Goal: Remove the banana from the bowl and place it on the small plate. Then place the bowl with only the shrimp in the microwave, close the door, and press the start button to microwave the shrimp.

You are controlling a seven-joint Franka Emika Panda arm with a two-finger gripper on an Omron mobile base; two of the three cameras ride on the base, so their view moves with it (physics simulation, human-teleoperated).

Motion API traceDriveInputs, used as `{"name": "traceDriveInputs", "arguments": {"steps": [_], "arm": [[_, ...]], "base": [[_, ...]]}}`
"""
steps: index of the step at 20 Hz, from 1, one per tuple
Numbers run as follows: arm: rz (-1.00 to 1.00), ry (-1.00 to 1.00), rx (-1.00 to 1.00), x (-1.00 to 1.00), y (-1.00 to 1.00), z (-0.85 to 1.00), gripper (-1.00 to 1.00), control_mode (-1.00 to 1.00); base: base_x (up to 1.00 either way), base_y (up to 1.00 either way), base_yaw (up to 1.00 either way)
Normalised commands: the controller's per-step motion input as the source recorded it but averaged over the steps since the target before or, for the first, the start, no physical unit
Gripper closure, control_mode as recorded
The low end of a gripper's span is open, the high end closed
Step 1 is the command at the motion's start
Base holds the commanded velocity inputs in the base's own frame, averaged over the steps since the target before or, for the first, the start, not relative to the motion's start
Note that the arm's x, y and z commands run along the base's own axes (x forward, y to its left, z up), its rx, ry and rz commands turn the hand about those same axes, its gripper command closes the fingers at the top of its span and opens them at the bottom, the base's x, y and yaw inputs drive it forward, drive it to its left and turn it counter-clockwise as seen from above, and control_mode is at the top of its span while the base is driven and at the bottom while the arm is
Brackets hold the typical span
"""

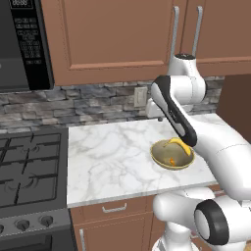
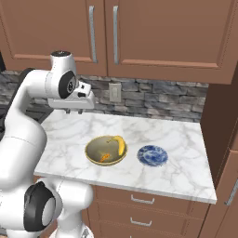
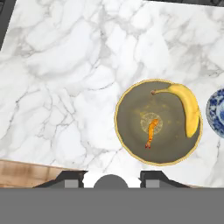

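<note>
The tan bowl (image 3: 131, 114) sits on the marble counter, with the yellow banana (image 3: 187, 109) lying along its right inner wall and the small orange shrimp (image 3: 151, 133) at its centre. The blue-patterned small plate (image 3: 217, 114) lies just right of the bowl. In the right base view the bowl (image 2: 92, 149), banana (image 2: 120, 145), shrimp (image 2: 105, 157) and plate (image 2: 152, 155) stand near the counter's front. My gripper (image 2: 75, 111) hangs well above the counter, left of the bowl, open and holding nothing; its fingertips (image 3: 72, 179) stand apart. The black microwave (image 1: 22, 44) hangs at upper left; its door is cut off by the picture's edge.
A black stove (image 1: 29, 171) adjoins the counter on the left under the microwave. Brown wall cabinets (image 2: 139, 32) hang above a stone backsplash with an outlet (image 2: 114, 92). A tall brown panel (image 2: 223, 121) bounds the counter on the right. The counter's front edge (image 2: 125, 183) runs close to the bowl.
</note>
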Motion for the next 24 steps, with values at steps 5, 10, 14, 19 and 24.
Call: {"name": "traceDriveInputs", "arguments": {"steps": [5,10,14,19,24], "arm": [[0.01,-0.06,-0.04,0.0,0.0,-0.18,-1.0,-1.0],[0.04,-0.16,-0.2,-0.15,-0.62,-0.75,-1.0,-1.0],[0.0,0.0,-0.2,-0.03,-0.79,-0.91,-1.0,-1.0],[0.0,0.04,-0.13,0.01,-0.42,-0.2,-1.0,-1.0],[0.0,0.02,-0.03,0.01,-0.18,0.01,-1.0,-1.0]], "base": [[0.0,0.0,0.0],[0.0,0.0,0.0],[0.0,0.0,0.0],[0.0,0.0,0.0],[0.0,0.0,0.0]]}}
